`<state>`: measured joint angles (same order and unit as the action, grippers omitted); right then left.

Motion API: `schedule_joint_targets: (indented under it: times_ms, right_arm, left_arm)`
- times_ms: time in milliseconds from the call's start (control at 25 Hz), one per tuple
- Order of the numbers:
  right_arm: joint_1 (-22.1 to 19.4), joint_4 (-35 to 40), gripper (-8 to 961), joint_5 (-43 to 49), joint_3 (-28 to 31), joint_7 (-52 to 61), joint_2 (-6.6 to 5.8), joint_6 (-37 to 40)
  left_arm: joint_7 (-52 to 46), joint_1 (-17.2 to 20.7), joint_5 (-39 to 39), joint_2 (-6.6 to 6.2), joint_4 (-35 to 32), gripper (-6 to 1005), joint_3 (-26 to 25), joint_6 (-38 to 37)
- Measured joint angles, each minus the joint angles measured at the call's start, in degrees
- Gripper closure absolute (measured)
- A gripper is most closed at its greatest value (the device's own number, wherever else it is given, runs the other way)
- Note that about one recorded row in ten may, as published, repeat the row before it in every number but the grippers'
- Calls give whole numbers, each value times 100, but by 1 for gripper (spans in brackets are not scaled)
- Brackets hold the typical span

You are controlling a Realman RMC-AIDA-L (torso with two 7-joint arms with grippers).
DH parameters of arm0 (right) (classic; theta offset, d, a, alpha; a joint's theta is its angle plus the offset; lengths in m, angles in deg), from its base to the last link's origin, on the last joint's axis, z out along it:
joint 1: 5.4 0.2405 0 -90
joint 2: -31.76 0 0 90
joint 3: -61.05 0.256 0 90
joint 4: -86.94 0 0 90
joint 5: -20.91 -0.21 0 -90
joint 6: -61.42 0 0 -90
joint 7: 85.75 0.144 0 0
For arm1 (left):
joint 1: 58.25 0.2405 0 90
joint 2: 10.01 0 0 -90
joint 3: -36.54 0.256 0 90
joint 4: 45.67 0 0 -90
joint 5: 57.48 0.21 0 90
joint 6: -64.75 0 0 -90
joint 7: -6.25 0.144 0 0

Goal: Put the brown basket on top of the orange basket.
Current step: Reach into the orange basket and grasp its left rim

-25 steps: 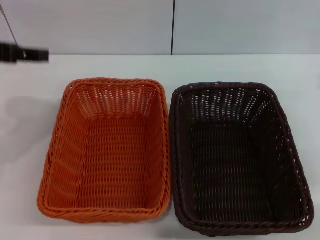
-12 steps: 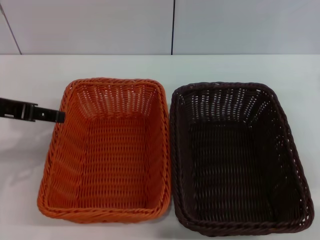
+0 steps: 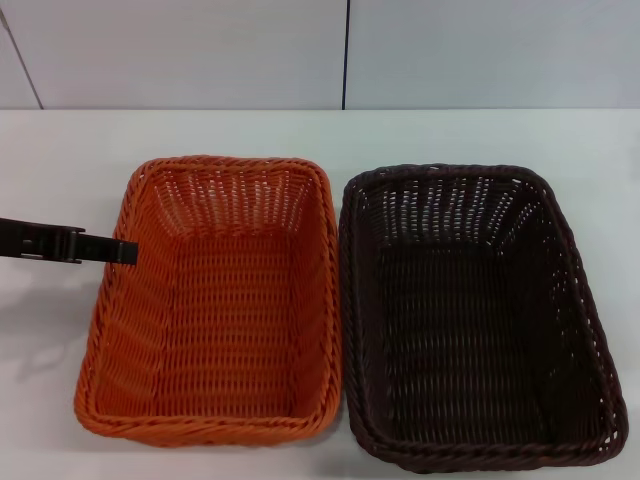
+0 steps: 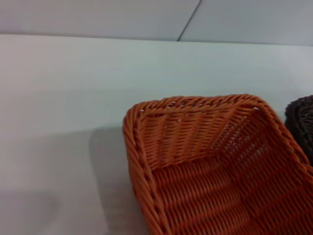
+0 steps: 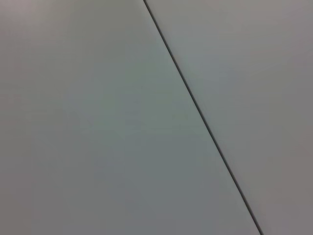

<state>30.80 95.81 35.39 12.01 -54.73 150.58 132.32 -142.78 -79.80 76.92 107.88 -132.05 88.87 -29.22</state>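
Left end effector (image 3: pixel 118 250) is reaching in from the left side of the head view, its black tip sitting at the outer left rim of the orange basket (image 3: pixel 215 300); can't tell if it's spread or pressed together. Right end effector isn't showing anywhere; right wrist cam is facing only a pale panel w/ a dark seam (image 5: pixel 200 117). Orange basket is sitting on the white worktop (image 3: pixel 60 160), just beside the brown basket (image 3: pixel 475 320), which is lying to its right, long rims nearly touching. Both are sitting upright.
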Motion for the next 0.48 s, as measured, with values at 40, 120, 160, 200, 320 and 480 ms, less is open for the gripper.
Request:
schedule_joint_targets:
  times_ms: [40, 120, 160, 200, 320, 480]
  right_arm:
    - [4, 0, 452, 0, 0, 0, 0, -1]
    - [8, 2, 452, -4, 0, 0, 0, -3]
    - [9, 3, 452, -7, 0, 0, 0, -3]
    - [9, 3, 453, -7, 0, 0, 0, -3]
    - [8, 3, 453, -8, 1, 1, 0, -10]
    - [4, 2, 452, 0, 3, 0, 0, -17]
  left_arm:
    - [0, 0, 0, 0, 0, 370, 0, 0]
    - [6, 20, -35, -7, 16, 391, -3, -19]
    - [0, 23, -28, -8, 17, 385, -2, -25]
    - [0, 23, -28, -8, 17, 380, -2, -25]
    - [-38, 43, 19, -10, 168, 361, -20, -6]
    - [-41, 44, 23, -12, 250, 335, -66, 11]
